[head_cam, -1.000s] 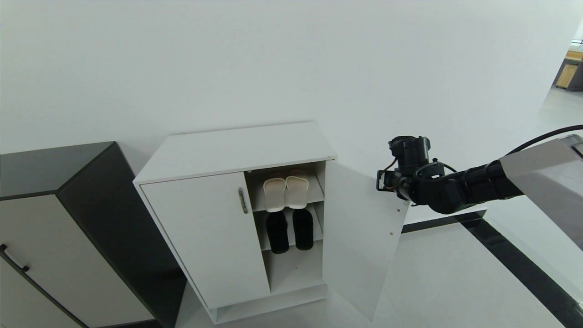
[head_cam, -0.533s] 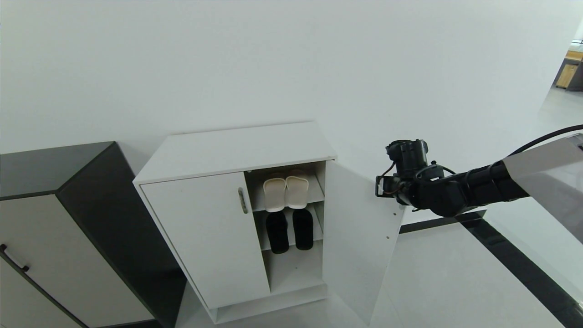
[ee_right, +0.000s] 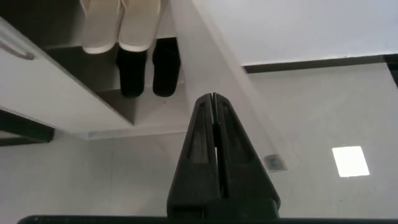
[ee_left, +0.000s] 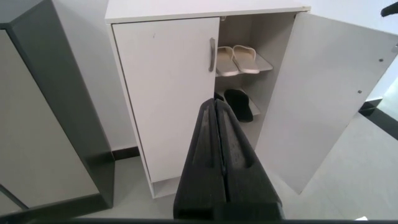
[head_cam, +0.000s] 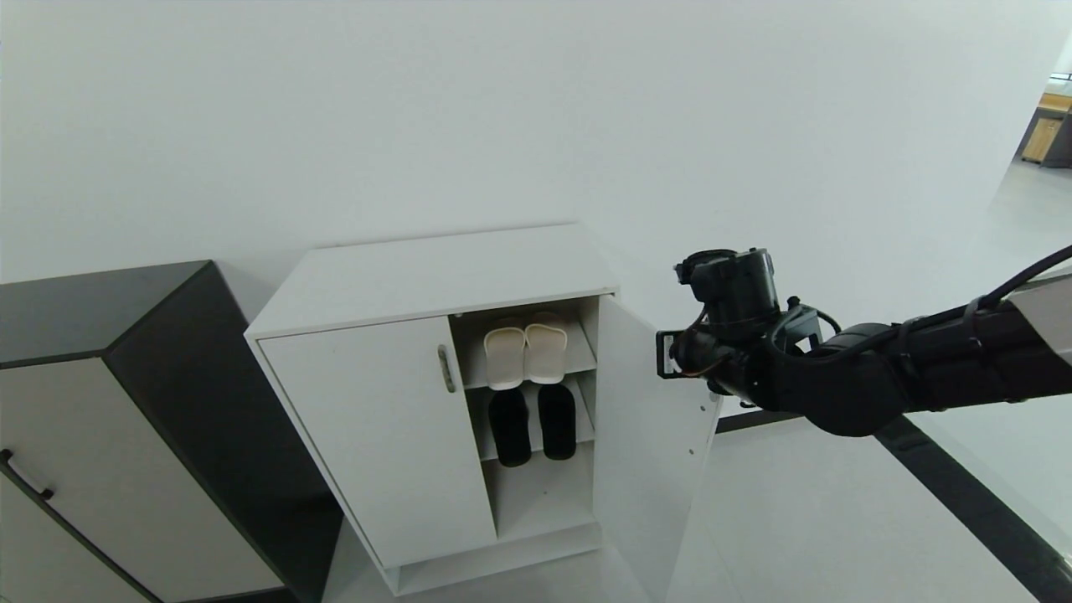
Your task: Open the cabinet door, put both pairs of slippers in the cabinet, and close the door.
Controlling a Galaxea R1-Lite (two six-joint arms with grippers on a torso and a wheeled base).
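Note:
The white cabinet (head_cam: 435, 276) stands against the wall with its left door (head_cam: 377, 435) shut and its right door (head_cam: 653, 435) partly open. A white pair of slippers (head_cam: 526, 353) lies on the upper shelf, a black pair (head_cam: 533, 423) on the shelf below. My right arm (head_cam: 837, 377) is at the outer face of the open door, near its free edge. The right gripper (ee_right: 214, 102) is shut and empty, beside the door's edge (ee_right: 217, 68). My left gripper (ee_left: 216, 109) is shut and empty, facing the shut left door (ee_left: 168, 93) from some distance.
A dark grey cabinet (head_cam: 100, 402) stands close on the left of the white one. The shut door carries a metal handle (head_cam: 446, 368). Pale floor with a dark stripe (head_cam: 946, 477) lies to the right.
My right arm has moved left, and the open door has swung with it toward the cabinet. The slippers have not moved.

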